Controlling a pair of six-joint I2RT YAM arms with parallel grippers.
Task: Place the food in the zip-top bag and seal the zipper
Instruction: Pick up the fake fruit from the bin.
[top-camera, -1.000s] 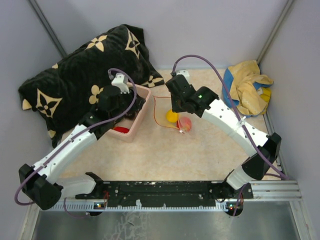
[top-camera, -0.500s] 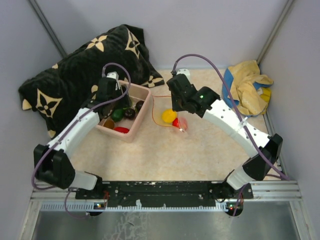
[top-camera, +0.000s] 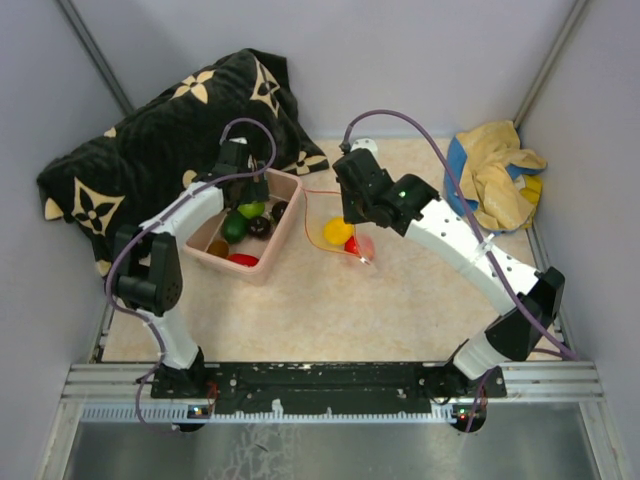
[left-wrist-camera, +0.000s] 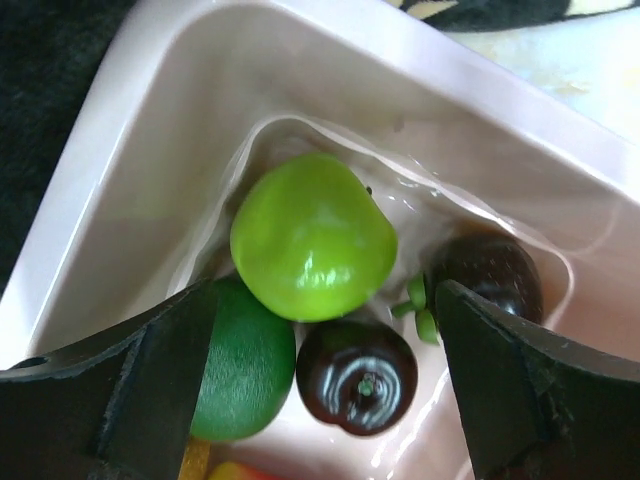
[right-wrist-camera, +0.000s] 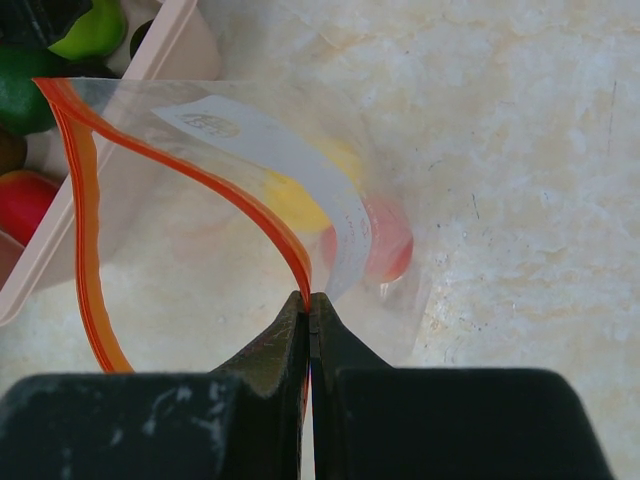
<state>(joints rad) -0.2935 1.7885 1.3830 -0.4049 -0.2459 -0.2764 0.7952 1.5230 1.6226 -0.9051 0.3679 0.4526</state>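
My left claw (left-wrist-camera: 325, 300) is down inside the pink plastic tub (left-wrist-camera: 150, 150), which sits on the left part of the tan table (top-camera: 330, 310). Its two fingers (left-wrist-camera: 150, 380) are wide apart, one on each side of a shiny light green round toy fruit (left-wrist-camera: 312, 235). I cannot tell if they touch it. A dark green toy fruit (left-wrist-camera: 245, 375) and a dark brown toy fruit (left-wrist-camera: 360, 375) lie just on the near side of the light green one, pressed up against it. A second dark brown toy fruit (left-wrist-camera: 490, 275) lies to its right. A red toy food (top-camera: 240, 260) lies at the near end of the tub.

My right claw (right-wrist-camera: 310, 310) is squeezed shut on the small see-through plastic zip-top bag (right-wrist-camera: 200, 180). It pinches the thin orange-red zipper strip (right-wrist-camera: 80, 200) at the bag's mouth. The mouth gapes open in a wide loop. The bag is in the middle of the table, just to the right of the tub. Inside it are a yellow toy food (right-wrist-camera: 295, 200) and a round red toy fruit (right-wrist-camera: 385, 245), close together, the red one on the right.

A black cushion with cream flower shapes (top-camera: 150, 150) lies at the far left, behind the tub. A crumpled yellow cloth (top-camera: 495, 175) lies at the far right.
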